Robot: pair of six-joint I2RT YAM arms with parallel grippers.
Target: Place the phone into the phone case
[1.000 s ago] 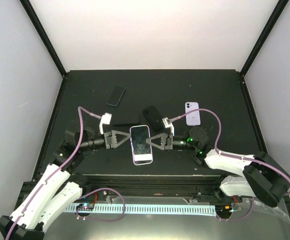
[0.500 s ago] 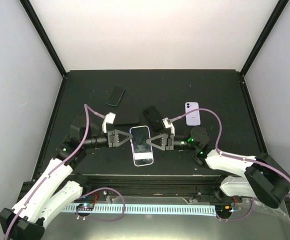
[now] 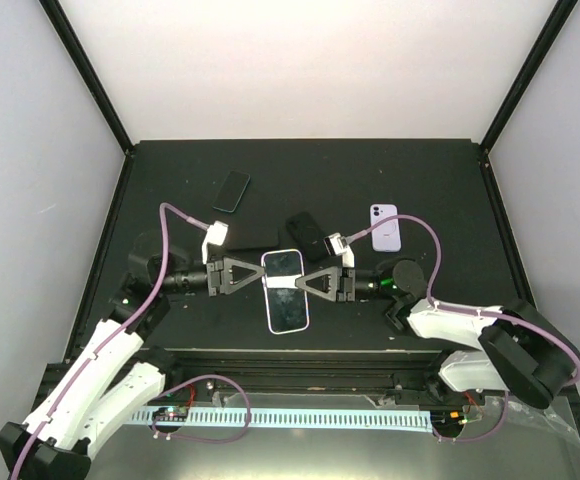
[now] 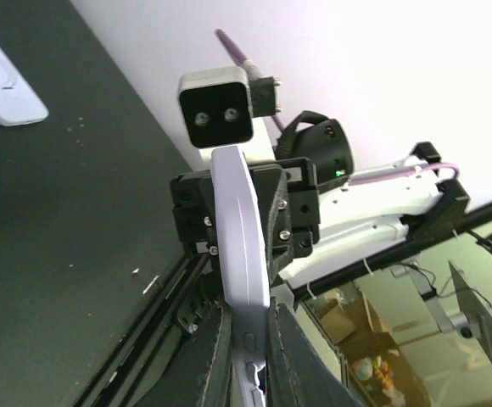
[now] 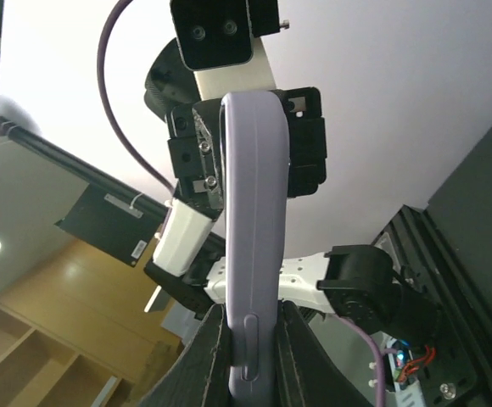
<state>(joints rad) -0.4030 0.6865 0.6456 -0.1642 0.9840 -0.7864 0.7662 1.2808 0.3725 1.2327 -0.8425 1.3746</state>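
The phone (image 3: 287, 291) is pinched by the left gripper (image 3: 262, 277) and right gripper (image 3: 304, 283) (opposite long sides). It is held near the tabletop's (image 3: 430, 180) near edge.

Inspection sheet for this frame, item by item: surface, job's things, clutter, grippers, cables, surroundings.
Surface: black matte table, flat.
Job's things: lilac-edged smartphone, screen up, held between both arms; lilac case or phone lying far right, apart.
Clutter: dark teal slab; black slab.
Grippers: left gripper and right gripper shut on the smartphone's opposite long edges.
Cables: purple cable looping at each wrist.
Surroundings: white walls, black frame posts.
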